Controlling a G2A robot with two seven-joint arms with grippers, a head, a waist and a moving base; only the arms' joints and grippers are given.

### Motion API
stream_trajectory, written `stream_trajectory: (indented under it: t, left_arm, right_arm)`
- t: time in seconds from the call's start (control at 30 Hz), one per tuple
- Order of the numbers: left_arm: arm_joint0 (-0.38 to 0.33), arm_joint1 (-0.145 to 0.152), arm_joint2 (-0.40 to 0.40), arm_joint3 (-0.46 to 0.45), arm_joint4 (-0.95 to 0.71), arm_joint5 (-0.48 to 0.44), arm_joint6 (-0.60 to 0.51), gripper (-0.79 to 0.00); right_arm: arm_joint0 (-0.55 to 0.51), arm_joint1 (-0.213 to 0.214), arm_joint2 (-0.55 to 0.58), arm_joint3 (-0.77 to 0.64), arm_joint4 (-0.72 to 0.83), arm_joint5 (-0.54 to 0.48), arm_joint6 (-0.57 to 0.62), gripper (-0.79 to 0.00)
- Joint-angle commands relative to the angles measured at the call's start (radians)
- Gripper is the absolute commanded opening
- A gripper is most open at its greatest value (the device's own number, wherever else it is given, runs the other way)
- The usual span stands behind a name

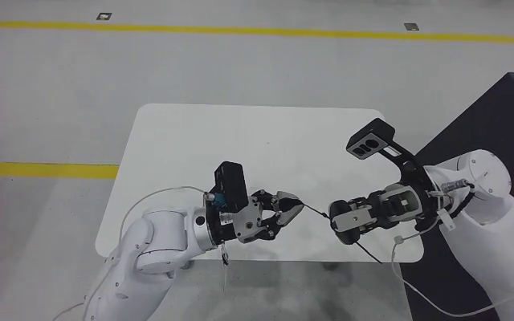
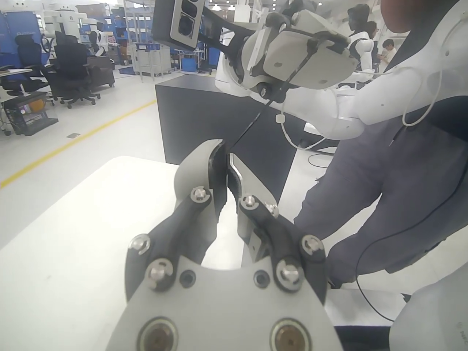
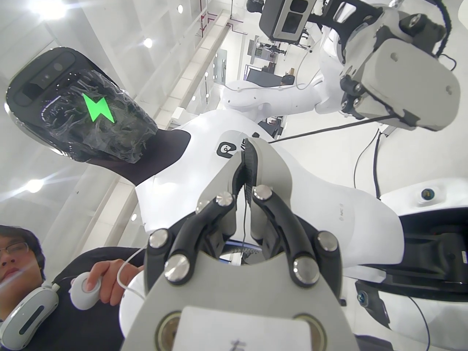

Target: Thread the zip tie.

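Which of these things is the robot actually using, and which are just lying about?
In use:
zip tie
left gripper, shut on it
right gripper, shut on it

Just about:
table
black box
chairs
yellow floor lines

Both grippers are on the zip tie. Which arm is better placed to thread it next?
Probably left. The left gripper pinches the zip tie seemingly near one end, so it can steer that end; the right gripper holds it farther along, a length trailing behind.
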Motion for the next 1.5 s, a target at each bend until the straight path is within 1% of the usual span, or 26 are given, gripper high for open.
stream_trajectory:
  t: [0.0, 0.03, 0.23, 0.4, 0.5, 0.57, 0.7, 0.77, 0.83, 1.0, 1.13, 1.47]
  left_arm:
    - [-0.002, 0.000, -0.001, -0.009, -0.002, -0.004, 0.002, -0.215]
    - [-0.001, 0.001, -0.002, -0.013, -0.002, -0.004, 0.001, 0.000]
    - [-0.004, 0.006, -0.022, -0.013, -0.014, -0.011, -0.015, 0.000]
    - [0.012, 0.015, -0.077, -0.007, -0.027, -0.015, -0.020, 0.000]
    - [0.031, 0.023, -0.135, -0.008, -0.030, -0.010, -0.023, 0.000]
    - [0.044, 0.029, -0.186, -0.014, -0.032, -0.007, -0.017, 0.000]
    - [0.075, 0.041, -0.300, -0.049, -0.037, 0.012, 0.004, 0.000]
    - [0.088, 0.047, -0.350, -0.080, -0.026, 0.019, -0.001, 0.000]
    - [0.101, 0.051, -0.401, -0.110, -0.013, 0.044, -0.002, 0.000]
    - [0.131, 0.059, -0.499, -0.148, -0.035, 0.082, 0.001, 0.000]
    - [0.149, 0.062, -0.519, -0.151, -0.056, 0.101, -0.005, 0.000]
    - [0.149, 0.062, -0.519, -0.151, -0.056, 0.101, -0.005, 0.000]
  right_arm:
    - [0.000, -0.001, -0.002, -0.002, -0.001, 0.003, -0.001, -0.785]
    - [-0.001, -0.002, -0.003, -0.001, -0.002, 0.004, -0.001, -0.785]
    - [-0.006, -0.004, -0.002, 0.005, 0.000, 0.002, 0.001, -0.785]
    - [-0.006, -0.004, -0.002, 0.005, 0.000, 0.002, 0.001, -0.785]
    - [-0.006, -0.004, -0.002, 0.005, 0.000, 0.002, 0.001, -0.785]
    - [-0.015, -0.005, 0.002, -0.008, -0.004, -0.006, -0.031, -0.785]
    - [-0.022, 0.000, 0.037, -0.033, -0.075, -0.010, -0.052, -0.785]
    - [-0.030, 0.002, 0.054, -0.041, -0.103, -0.012, -0.061, -0.785]
    - [-0.035, 0.006, 0.075, -0.054, -0.157, -0.010, -0.072, -0.785]
    - [-0.049, 0.012, 0.098, -0.087, -0.241, -0.003, -0.083, -0.785]
    - [-0.052, 0.011, 0.092, -0.091, -0.219, -0.003, -0.074, -0.785]
    - [-0.052, 0.011, 0.092, -0.091, -0.219, -0.003, -0.074, -0.785]
